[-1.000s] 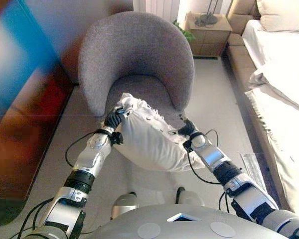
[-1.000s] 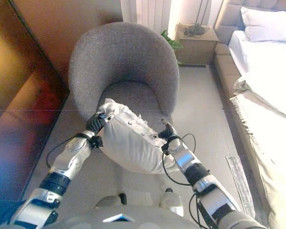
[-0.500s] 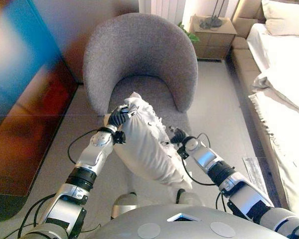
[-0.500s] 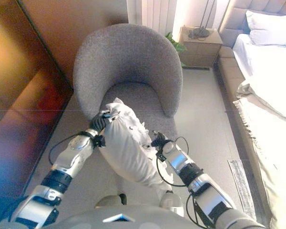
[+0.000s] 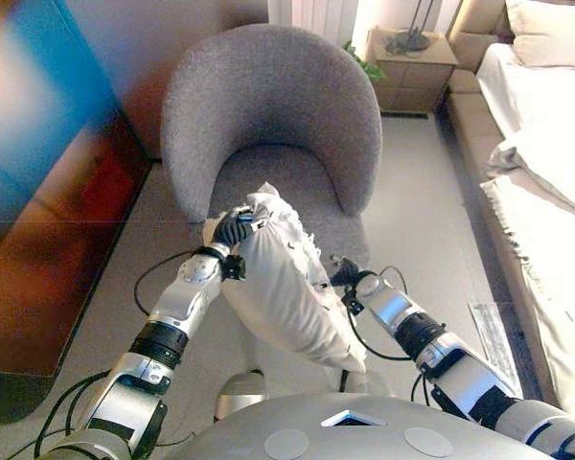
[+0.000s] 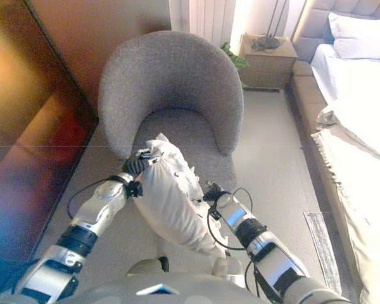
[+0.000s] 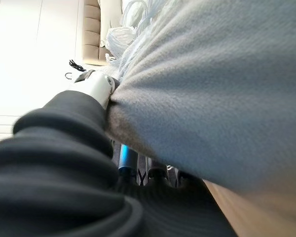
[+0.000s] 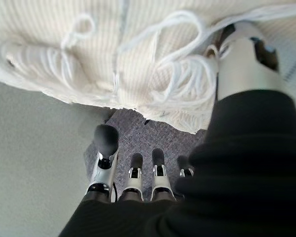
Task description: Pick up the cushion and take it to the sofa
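Bedroom floor ran past a grey armchair (image 5: 273, 115). Just before its seat the white cushion (image 5: 283, 287) hung lifted, the left hand (image 5: 234, 228) curled on its top corner. The right hand (image 8: 138, 175) stood beside it, fingers straight, holding nothing. Closing the right hand on the cushion comes next. No print was readable.

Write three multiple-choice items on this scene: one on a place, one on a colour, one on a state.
1. Where is the cushion? A on a table; B between the robot's two hands; C in a basket.
2. What colour is the armchair? A red; B green; C grey.
3. The right hand has its fingers: A straight; B curled in a fist; C round a handle.
Key: B, the left hand grips its top and the right hand is open beside it; C, its shell is grey; A, the right wrist view shows them straight.
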Tool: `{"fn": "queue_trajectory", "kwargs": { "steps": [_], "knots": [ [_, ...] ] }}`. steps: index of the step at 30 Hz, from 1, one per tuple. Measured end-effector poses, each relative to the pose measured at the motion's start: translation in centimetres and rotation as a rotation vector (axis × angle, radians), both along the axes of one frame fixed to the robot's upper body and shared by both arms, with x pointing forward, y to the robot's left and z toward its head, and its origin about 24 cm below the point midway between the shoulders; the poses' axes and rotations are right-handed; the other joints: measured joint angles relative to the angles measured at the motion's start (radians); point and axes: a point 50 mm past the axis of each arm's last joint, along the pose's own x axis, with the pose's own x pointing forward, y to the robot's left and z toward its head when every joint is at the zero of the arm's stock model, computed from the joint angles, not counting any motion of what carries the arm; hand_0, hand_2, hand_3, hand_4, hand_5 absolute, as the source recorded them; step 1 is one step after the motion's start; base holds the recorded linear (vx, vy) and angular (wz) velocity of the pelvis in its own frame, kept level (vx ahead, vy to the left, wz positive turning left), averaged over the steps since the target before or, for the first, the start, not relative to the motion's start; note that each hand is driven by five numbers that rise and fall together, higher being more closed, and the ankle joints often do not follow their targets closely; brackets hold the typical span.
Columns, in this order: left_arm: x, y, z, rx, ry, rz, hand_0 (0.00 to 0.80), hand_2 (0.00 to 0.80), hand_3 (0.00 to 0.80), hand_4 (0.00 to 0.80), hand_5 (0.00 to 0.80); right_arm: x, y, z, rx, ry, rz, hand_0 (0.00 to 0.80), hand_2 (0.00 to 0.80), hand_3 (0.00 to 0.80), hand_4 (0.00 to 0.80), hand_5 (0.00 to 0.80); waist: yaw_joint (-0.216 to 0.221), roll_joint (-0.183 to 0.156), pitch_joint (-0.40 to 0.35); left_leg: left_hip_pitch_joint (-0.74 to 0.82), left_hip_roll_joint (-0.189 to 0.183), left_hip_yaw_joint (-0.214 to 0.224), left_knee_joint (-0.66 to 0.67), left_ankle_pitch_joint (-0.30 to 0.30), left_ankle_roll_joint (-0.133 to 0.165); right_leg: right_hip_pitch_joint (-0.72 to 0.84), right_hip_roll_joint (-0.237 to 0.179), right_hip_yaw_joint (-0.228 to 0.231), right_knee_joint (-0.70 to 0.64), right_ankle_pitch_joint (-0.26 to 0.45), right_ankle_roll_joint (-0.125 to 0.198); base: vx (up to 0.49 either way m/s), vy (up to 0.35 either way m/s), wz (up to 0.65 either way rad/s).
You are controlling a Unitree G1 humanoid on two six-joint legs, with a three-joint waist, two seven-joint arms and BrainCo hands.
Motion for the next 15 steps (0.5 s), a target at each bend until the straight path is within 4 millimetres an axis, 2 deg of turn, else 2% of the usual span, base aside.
{"fn": "queue_trajectory", "kwargs": {
  "steps": [9,15],
  "knots": [
    [0.1,0.7,0.1,0.07,-0.015,0.029,0.8,0.8,0.8,0.8,0.8,-1.5,-0.7,0.2,0.151,0.015,-0.04,0.0,0.0,0.0,0.0,0.0,-0.004,0.0,0.003,0.009,0.0,0.002,-0.006,0.0,0.0,0.0,0.0,0.001,0.009,-0.004,0.007,0.0,0.0,0.0],
    [0.1,1.5,0.1,0.175,-0.038,0.086,0.8,0.8,0.8,0.8,0.8,-2.1,-1.1,0.8,0.229,-0.002,-0.046,0.0,0.0,0.0,0.0,0.0,-0.029,-0.001,0.026,0.013,-0.001,0.005,-0.006,0.0,0.0,-0.002,-0.001,0.005,0.019,-0.009,0.009,-0.002,0.005,-0.01]
  ]
}}
